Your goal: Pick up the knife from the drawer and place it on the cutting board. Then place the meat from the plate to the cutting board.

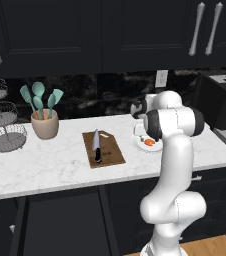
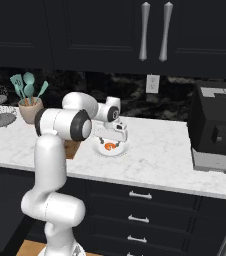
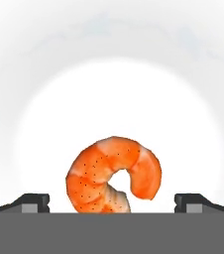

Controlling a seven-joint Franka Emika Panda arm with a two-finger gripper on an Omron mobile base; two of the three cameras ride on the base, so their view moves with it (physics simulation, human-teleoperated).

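- A white marble counter (image 1: 50, 167) runs left to right under black upper cabinets (image 1: 60, 30) with silver bar handles; black drawers (image 2: 150, 200) with small silver pulls sit below it.
- The backsplash is dark stone, with a white outlet (image 2: 152, 84) on it.
- At far left stands a wire tiered basket (image 1: 2, 125); beside it a beige pot (image 1: 45, 124) holds teal utensils.
- A black appliance (image 2: 217, 125) stands at the right end of the counter.
- The board (image 1: 110, 152) lies flat mid-counter, and the knife (image 1: 96, 145) rests on it, blade pointing to the wall.
- The plate (image 2: 121, 148) sits just right of the board, apart from it.
- The meat (image 3: 111, 173), a curled orange piece, lies on the plate.
- The gripper (image 2: 110, 142) hangs low over the plate, jaws spread wide, one tip on either side of the meat, holding nothing.
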